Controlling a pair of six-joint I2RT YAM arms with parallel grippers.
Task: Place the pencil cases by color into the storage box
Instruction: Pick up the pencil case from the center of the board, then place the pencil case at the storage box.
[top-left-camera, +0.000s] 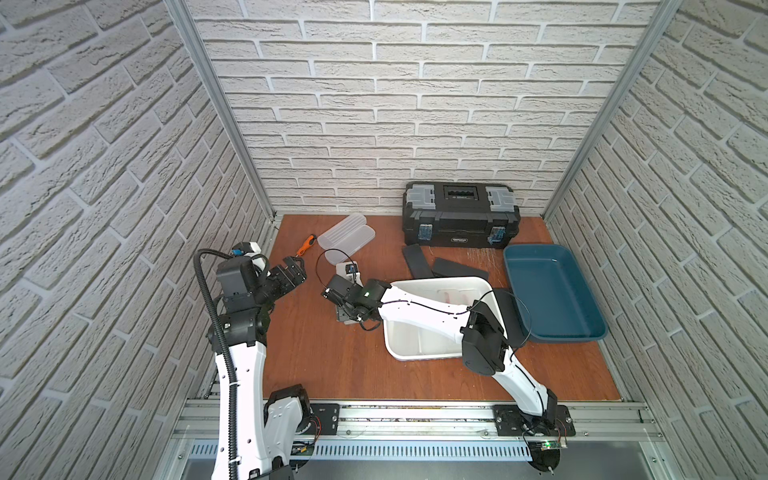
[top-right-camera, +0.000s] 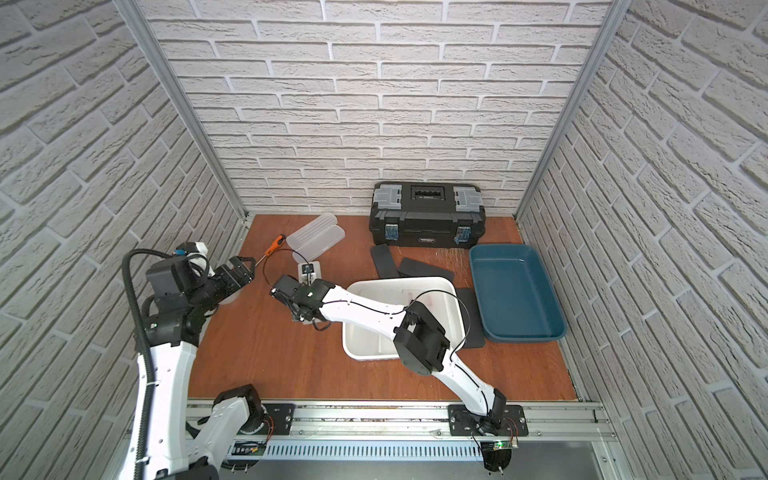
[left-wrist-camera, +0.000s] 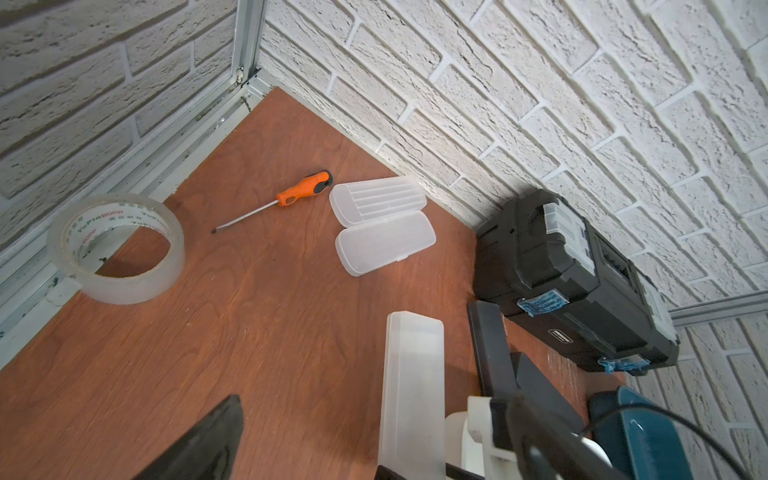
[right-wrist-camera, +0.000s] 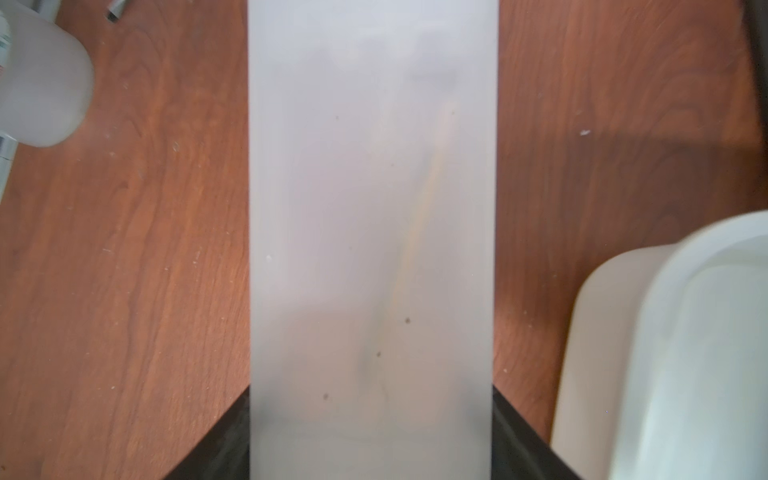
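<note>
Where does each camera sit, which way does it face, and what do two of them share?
Top views: high above the front rail, looking down toward the back wall over the table; both top views show left arm and right arm.
Left wrist: on the left arm, facing tape roll, screwdriver and toolbox; both fingers of the open left gripper show.
Right wrist: on the right arm, looking down along the frosted case in the right gripper, white bin beside.
Shared: both wrist views show that case.

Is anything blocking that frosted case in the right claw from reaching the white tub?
Nothing visible does. The right gripper is shut on the frosted case, and only bare table lies between it and the white tub.
</note>
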